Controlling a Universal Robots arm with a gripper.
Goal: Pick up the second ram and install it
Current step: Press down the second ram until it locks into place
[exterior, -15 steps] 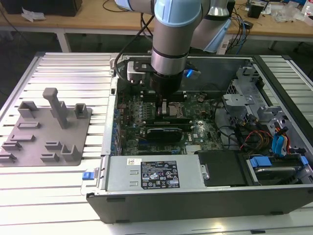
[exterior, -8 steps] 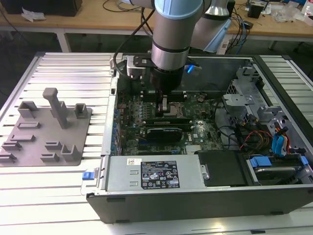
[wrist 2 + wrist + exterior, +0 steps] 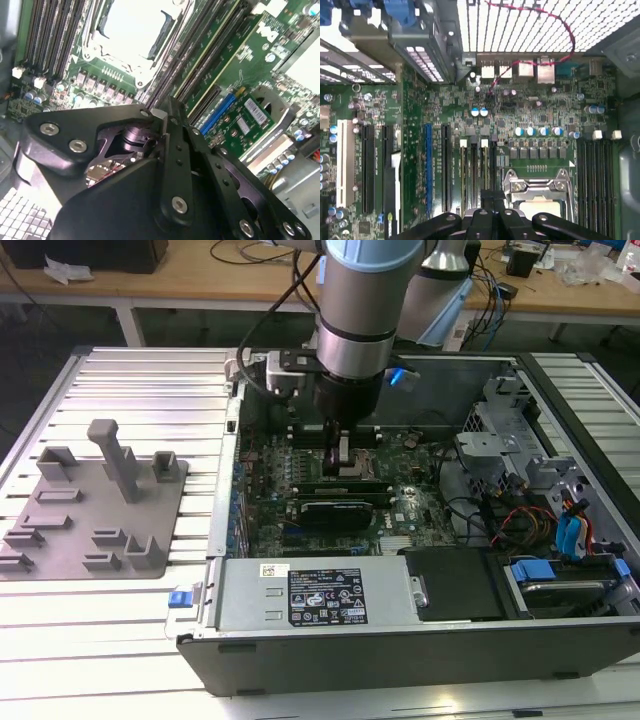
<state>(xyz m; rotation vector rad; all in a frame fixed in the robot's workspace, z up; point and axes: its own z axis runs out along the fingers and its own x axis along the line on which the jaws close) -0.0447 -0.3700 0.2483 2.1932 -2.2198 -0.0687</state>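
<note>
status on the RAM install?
Gripper down inside the case, over the memory slots beside the processor socket. Fingers shut, holding nothing. Nothing blocking.

No legible text; unreadable print on power supply's black label (image 3: 328, 597) and small white sticker (image 3: 268, 570).

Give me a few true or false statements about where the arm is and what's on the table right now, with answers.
1. The gripper is down inside the open computer case. True.
2. The grey fixture tray lies inside the case. False: it lies on the slatted table, on the exterior view's left of the case.
3. The gripper is over the motherboard, near the processor socket. True.
4. The socket holds a tall fan cooler. False: it is bare, with its metal frame showing in both wrist views.
</note>
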